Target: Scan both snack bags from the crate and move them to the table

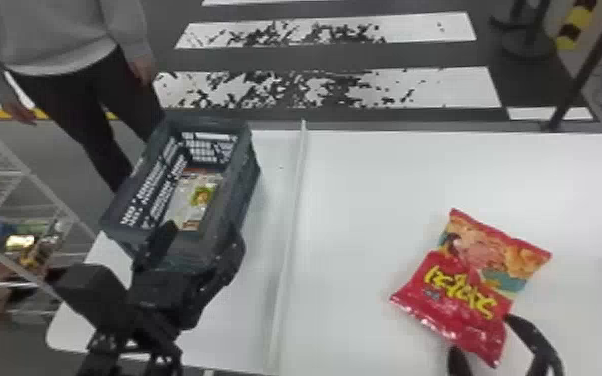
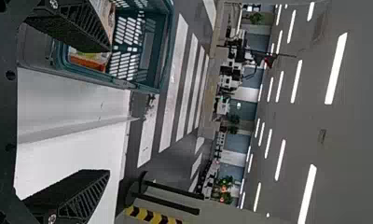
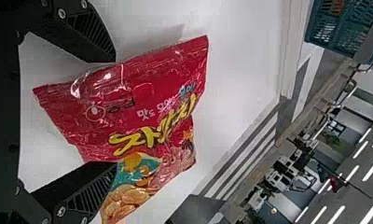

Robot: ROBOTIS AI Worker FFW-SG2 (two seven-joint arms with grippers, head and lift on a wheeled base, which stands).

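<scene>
Broad white stripes (image 1: 455,90) cross the dark floor beyond my white bench (image 1: 390,175), with a yellow-and-black marked post (image 1: 572,30) standing farther off and a white wire rack (image 1: 26,173) at the left, packets on its shelves. A pale raised strip (image 1: 292,200) runs along the bench from the far edge towards me, between the crate (image 1: 254,170) and the red snack bag (image 1: 465,295). The crate sits open-topped to the left of that strip, dark green with slotted walls, and down inside it lies the other snack bag (image 1: 185,202), cream and yellow-green with an orange-red end. My left gripper (image 1: 200,244) is at the crate's near end, its jaws spread wide with nothing pinched between them; whether they touch the crate I cannot tell. The red bag lies on the bench to the right of the strip, printed face up and turned askew, yellow lettering across its middle and a picture of golden snacks towards its far end. My right gripper (image 1: 485,340) is at that bag's near end, jaws spread well apart, one on either side of its near corner. I am not pinching the bag; whether either jaw brushes the wrapper, I cannot tell.
</scene>
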